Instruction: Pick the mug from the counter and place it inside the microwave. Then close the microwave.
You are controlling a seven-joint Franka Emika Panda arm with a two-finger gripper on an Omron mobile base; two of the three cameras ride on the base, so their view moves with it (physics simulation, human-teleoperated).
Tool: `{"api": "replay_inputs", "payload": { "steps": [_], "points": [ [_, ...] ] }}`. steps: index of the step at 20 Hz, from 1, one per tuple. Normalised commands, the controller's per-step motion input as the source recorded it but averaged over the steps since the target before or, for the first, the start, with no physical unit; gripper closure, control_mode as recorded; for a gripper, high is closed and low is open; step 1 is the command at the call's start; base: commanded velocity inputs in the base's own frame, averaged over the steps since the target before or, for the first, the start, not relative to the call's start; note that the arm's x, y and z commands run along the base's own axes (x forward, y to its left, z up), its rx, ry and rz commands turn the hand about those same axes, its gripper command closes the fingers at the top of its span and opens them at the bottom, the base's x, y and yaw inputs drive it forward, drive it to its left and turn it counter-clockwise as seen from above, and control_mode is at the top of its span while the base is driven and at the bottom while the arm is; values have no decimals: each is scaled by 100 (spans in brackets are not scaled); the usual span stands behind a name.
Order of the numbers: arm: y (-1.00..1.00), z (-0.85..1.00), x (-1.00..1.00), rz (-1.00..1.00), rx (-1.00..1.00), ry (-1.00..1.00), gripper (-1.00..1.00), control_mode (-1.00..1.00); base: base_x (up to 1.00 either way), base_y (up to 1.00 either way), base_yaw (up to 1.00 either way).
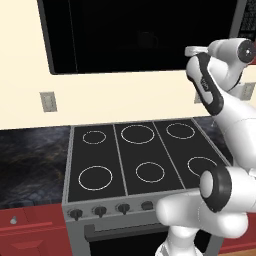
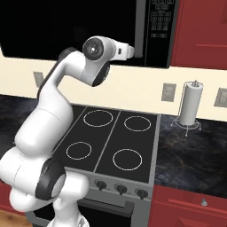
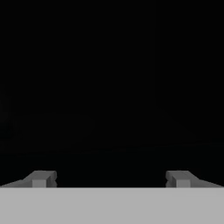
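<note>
Black marbled counter (image 1: 30, 160) runs left of the stove (image 1: 137, 157), well below the tool (image 3: 111, 179), whose tips stand wide apart, holding nothing, facing darkness. Ahead and above sits the microwave (image 1: 140, 35); a faint mug-like outline (image 1: 145, 39) inside is too dim to confirm. Closing the door looks next, though its position is unclear. To the right, the right base view adds the button panel (image 2: 159, 22) and a paper towel roll (image 2: 190, 104).

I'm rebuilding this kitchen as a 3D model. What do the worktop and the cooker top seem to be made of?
The black marbled counter looks like polished stone, judging by its faint pale veins. The flat black stovetop with white rings looks like smooth glass or ceramic: no raised burners, only thin dividing lines. Both are rendered, so this is a guess.
</note>
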Motion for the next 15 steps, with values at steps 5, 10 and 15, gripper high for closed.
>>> {"api": "replay_inputs", "payload": {
  "steps": [5,10,15],
  "points": [
    [0,16,-66,0,2,-18,-100,-100,0,0,0],
    [-6,0,5,5,1,-2,-100,-100,0,0,0],
    [1,0,25,1,0,-1,-100,-100,0,0,0]
  ]
}}
